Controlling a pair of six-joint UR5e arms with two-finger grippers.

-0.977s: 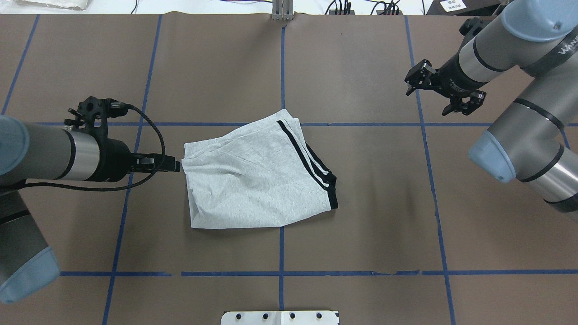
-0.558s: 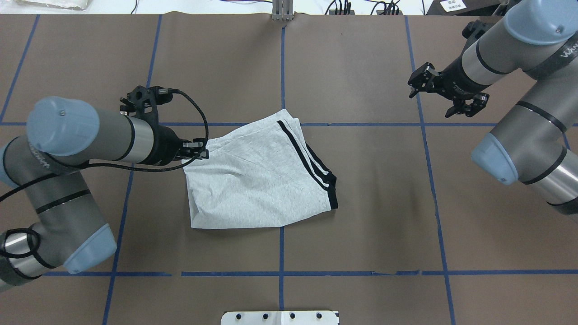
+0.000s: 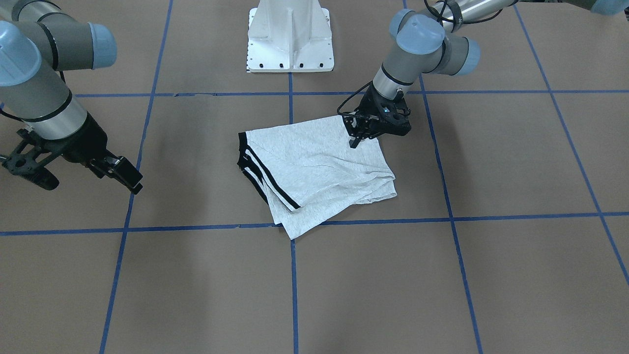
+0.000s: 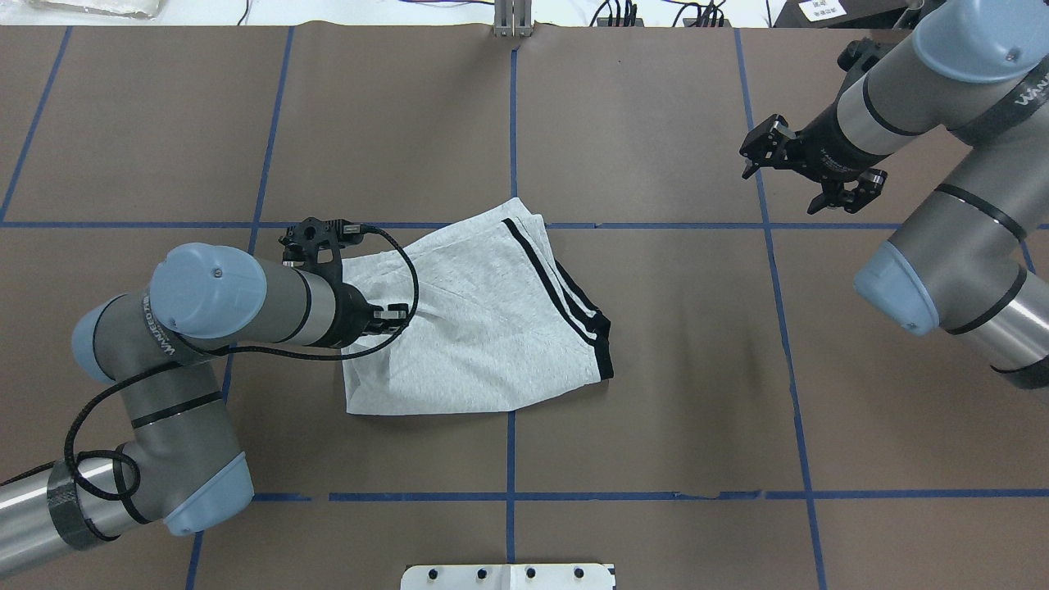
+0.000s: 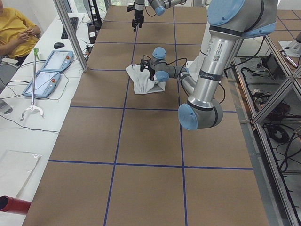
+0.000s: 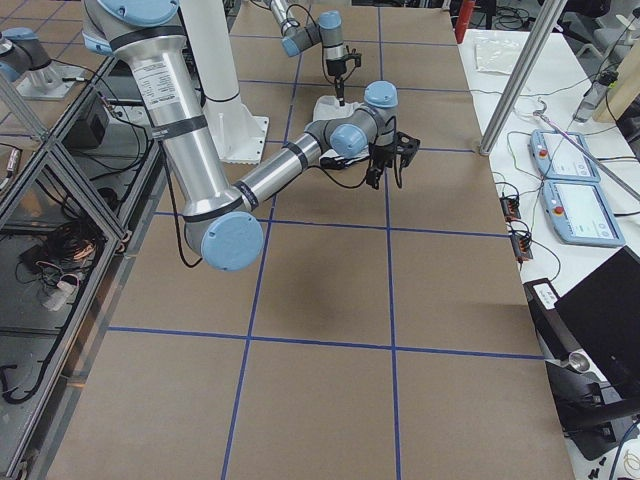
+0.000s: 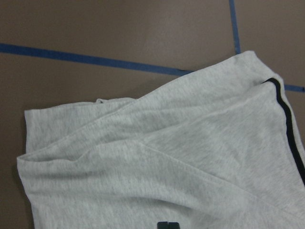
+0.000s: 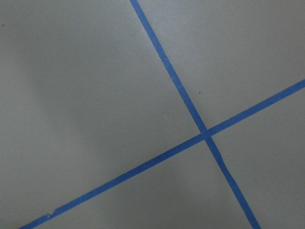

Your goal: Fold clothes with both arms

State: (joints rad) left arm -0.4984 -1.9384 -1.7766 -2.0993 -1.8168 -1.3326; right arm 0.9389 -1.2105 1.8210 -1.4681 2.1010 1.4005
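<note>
Light heather-grey and folded into a loose four-sided packet, the T-shirt with black-and-white striped trim (image 4: 483,328) lies plain side up on the brown paper table cover (image 4: 680,344). It sits near the middle of the table, just left of the centre line of the blue tape grid (image 4: 512,123). Compared with the overhead view a moment ago, the left gripper (image 4: 397,316) has moved off the shirt's far-left corner. It now sits further in over the cloth and nearer the robot, and the left arm (image 4: 246,303) has its elbow folded well into that view. The shirt's outline looks unchanged, and the right arm (image 4: 901,90) has hardly shifted. The left gripper's tips point down onto the grey fabric near its left edge. Those fingers are pressed together, but the pictures do not show whether they pinch any cloth. The right gripper (image 4: 756,149) hangs over bare paper at the far right, well apart from the shirt, with its fingers spread and nothing between them. A black band on the right arm (image 4: 1024,90) carries white lettering that starts "WAN"; the rest is cut off. The shirt's long axis runs roughly left to right, slightly skewed. The striped edge lies to the right, its stripes slanting from far-left to near-right, and the loose layered edges lie to the left.
</note>
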